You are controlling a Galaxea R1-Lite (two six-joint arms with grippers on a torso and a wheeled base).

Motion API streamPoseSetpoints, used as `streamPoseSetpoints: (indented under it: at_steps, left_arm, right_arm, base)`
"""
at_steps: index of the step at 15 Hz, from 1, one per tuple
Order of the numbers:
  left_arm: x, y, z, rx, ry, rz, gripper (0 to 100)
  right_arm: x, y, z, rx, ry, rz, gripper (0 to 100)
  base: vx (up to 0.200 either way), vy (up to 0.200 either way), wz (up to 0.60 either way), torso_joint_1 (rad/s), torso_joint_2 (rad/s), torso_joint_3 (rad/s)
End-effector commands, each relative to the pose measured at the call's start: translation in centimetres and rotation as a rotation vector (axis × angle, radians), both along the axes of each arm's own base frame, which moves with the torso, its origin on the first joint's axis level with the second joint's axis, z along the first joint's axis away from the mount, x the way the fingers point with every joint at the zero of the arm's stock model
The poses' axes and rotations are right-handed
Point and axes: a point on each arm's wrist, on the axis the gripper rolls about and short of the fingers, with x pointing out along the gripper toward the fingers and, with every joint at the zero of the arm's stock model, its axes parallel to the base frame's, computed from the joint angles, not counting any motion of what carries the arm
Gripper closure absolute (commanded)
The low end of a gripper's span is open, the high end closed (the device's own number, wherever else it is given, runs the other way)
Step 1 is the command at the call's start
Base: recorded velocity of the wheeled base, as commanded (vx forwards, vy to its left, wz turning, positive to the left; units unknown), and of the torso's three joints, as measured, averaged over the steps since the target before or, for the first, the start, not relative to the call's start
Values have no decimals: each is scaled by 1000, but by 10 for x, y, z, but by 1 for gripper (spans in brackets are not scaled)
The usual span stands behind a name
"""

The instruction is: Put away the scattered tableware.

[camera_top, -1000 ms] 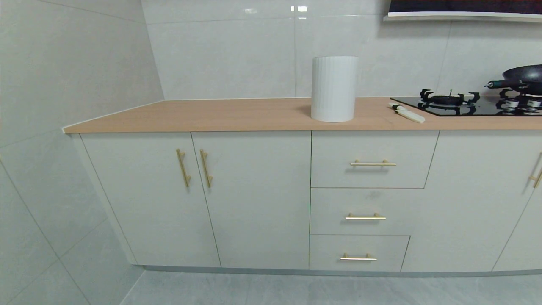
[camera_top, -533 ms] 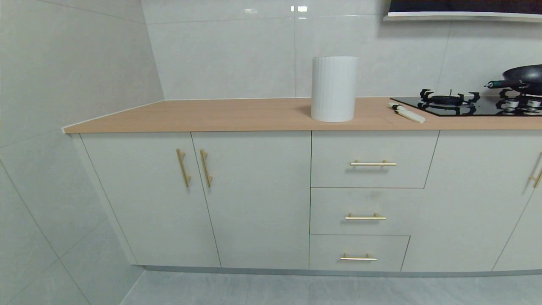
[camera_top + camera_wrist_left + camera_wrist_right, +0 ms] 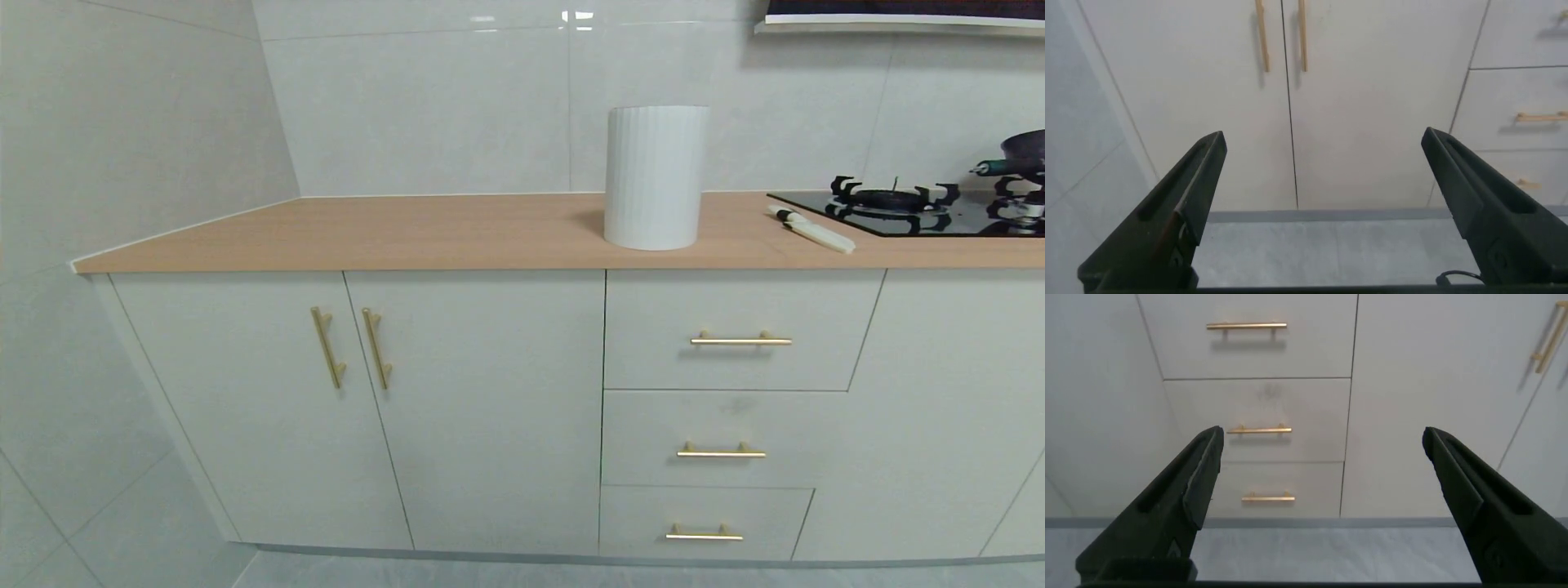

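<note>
A tall white ribbed cylindrical holder (image 3: 655,176) stands on the wooden countertop (image 3: 424,233). To its right, beside the stove, lies a cream-handled utensil (image 3: 812,229). My left gripper (image 3: 1323,151) is open and empty, low down, facing the double cabinet doors (image 3: 1282,90). My right gripper (image 3: 1323,449) is open and empty, low down, facing the stack of drawers (image 3: 1259,416).
A black gas hob (image 3: 906,211) with a dark pan (image 3: 1020,151) sits at the counter's right end. Brass handles (image 3: 740,340) mark the three drawers and doors (image 3: 351,347). A tiled wall closes the left side; grey floor lies below.
The whole head view has shifted: the cabinet and counter now appear larger and lower, so the camera moved closer. The holder and utensil have not moved on the counter.
</note>
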Motion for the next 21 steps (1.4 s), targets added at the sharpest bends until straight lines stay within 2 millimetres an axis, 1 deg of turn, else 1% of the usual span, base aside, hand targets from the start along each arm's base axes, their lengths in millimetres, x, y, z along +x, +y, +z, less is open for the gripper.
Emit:
streamPoseSetpoints:
  at_steps: [1, 11, 15, 17, 21]
  left_arm:
    - [0, 0, 0, 0, -1, 0, 0]
    - [0, 0, 0, 0, -1, 0, 0]
    - [0, 0, 0, 0, -1, 0, 0]
    - [0, 0, 0, 0, -1, 0, 0]
    - [0, 0, 0, 0, -1, 1, 0]
  right_arm:
    - [0, 0, 0, -1, 3, 0, 0]
    - [0, 0, 0, 1, 1, 0, 0]
    - [0, 0, 0, 1, 1, 0, 0]
    - [0, 0, 0, 1, 3, 0, 0]
    - [0, 0, 0, 1, 1, 0, 0]
  base:
    - [200, 0, 0, 2, 2, 2]
    - [200, 0, 0, 4, 4, 3]
    - [0, 0, 0, 0, 0, 0]
    - [0, 0, -600, 0, 2, 2]
    - [0, 0, 0, 0, 0, 0]
